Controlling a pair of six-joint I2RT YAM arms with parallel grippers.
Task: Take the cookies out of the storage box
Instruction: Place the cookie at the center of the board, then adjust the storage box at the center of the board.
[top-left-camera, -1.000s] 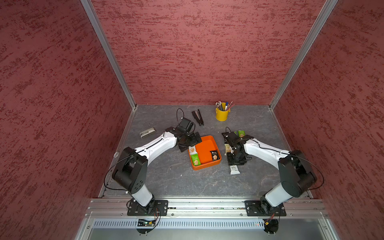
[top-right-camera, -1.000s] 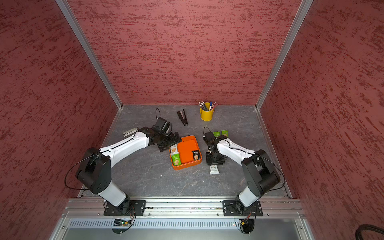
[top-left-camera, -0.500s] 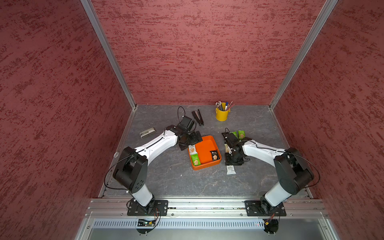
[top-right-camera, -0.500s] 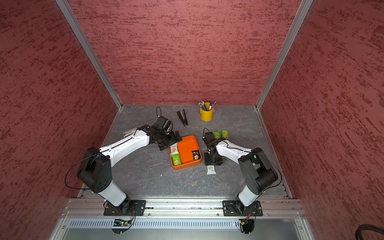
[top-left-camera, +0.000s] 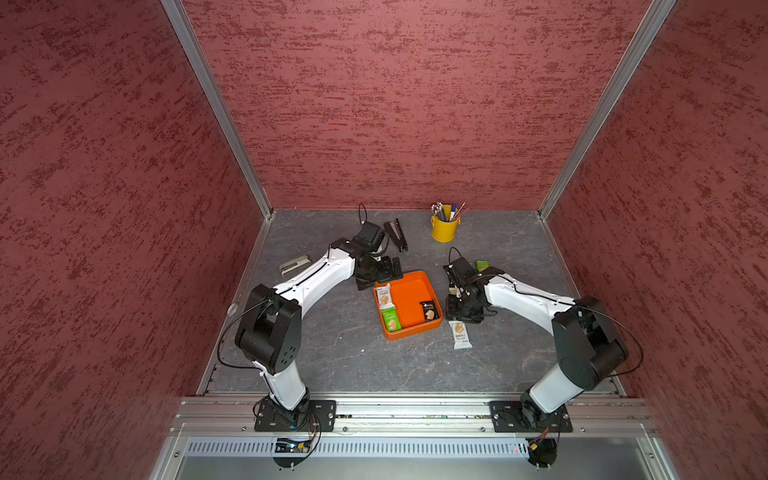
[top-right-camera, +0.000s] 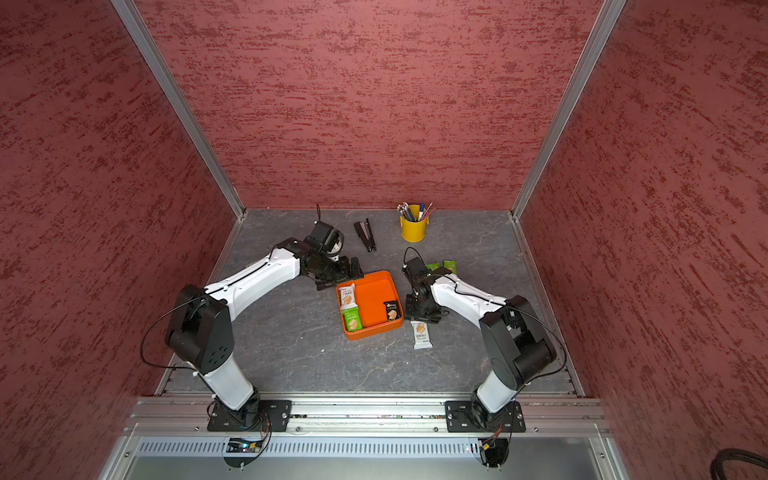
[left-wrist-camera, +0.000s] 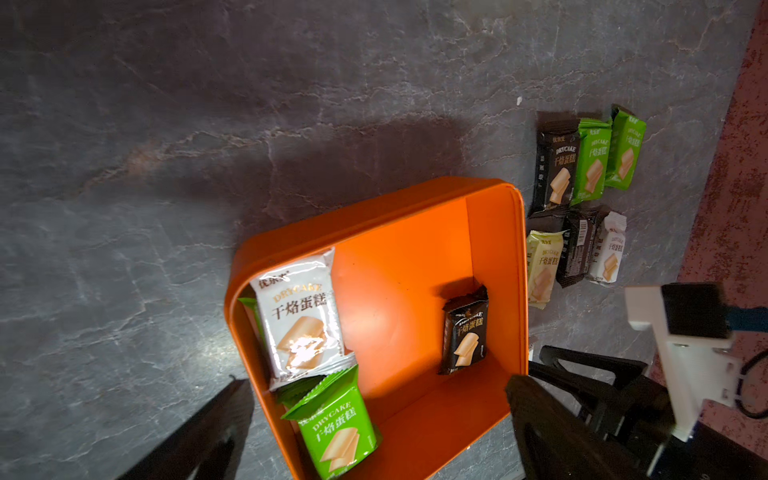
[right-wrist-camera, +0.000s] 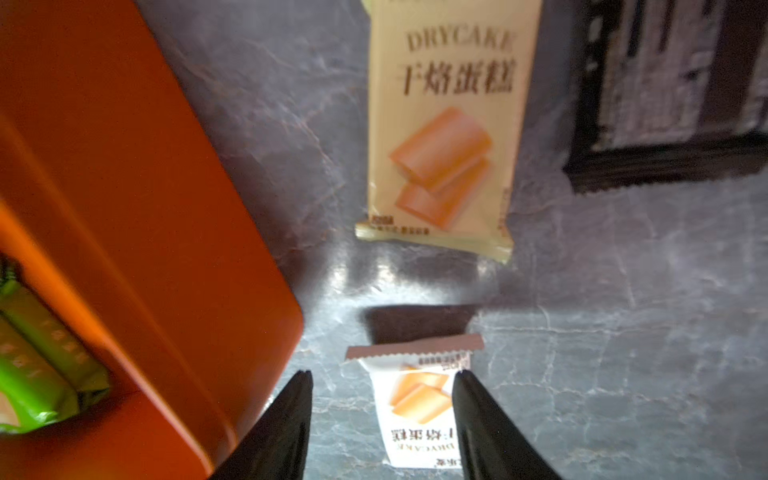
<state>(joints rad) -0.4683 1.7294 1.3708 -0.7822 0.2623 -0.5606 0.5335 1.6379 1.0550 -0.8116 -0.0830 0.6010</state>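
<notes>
The loose white packet (top-left-camera: 460, 334) lies flat on the table at about 4 o'clock of the storage box (top-left-camera: 409, 297), just beside its near corner. The right gripper (right-wrist-camera: 382, 376) is held low over it with its jaws parted partway; the packet sits between them and is judged not gripped.

Within the box are found a green packet (left-wrist-camera: 336, 428), a boxed white packet (left-wrist-camera: 301, 320) overlying a further green one, and a black packet (left-wrist-camera: 465, 332). The left gripper (left-wrist-camera: 374, 380) stands at the box's 11 o'clock corner, spread wide and empty. A group of six packets (left-wrist-camera: 590, 166) is laid out at 2 o'clock.

A set-down is judged in hand. Next, a descent onto a boxed packet is called for, kept clear of the wall.
</notes>
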